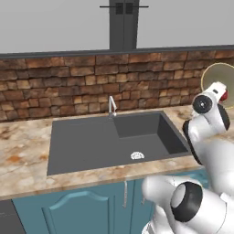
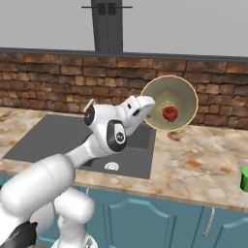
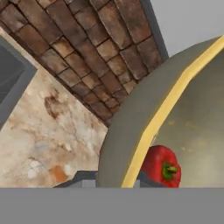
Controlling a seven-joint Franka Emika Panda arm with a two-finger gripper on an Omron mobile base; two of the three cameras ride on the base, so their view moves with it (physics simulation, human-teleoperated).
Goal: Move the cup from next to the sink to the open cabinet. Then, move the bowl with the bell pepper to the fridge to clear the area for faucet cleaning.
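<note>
I see my pincer (image 2: 149, 112) raised above the counter to the right of the sink, its jaws narrowed onto the rim of the bowl (image 2: 180, 94), so the bowl hangs from it clear of the worktop. In the hand view the pale yellow rim runs up diagonally from right between the finger tips, with the bowl's olive outer wall on one side and its inside on the other. The bowl is tipped steeply, its open mouth facing toward the right base camera, in front of the brick backsplash (image 2: 53, 77). The bell pepper (image 2: 169, 113) sits inside the bowl, low against the wall and just beside the gripped stretch of rim; its green stem shows in the hand view.

From the left base view, the bowl appears at the right edge behind the wrist, with a sliver of red beside it. Below and to the left lies the sink (image 1: 87, 141), with the faucet (image 1: 111, 106) standing at its back edge. The marbled counter (image 2: 193, 169) stretches right of the sink, and the cup (image 2: 244, 179) stands on it at the far right, well apart from the pincer.
</note>
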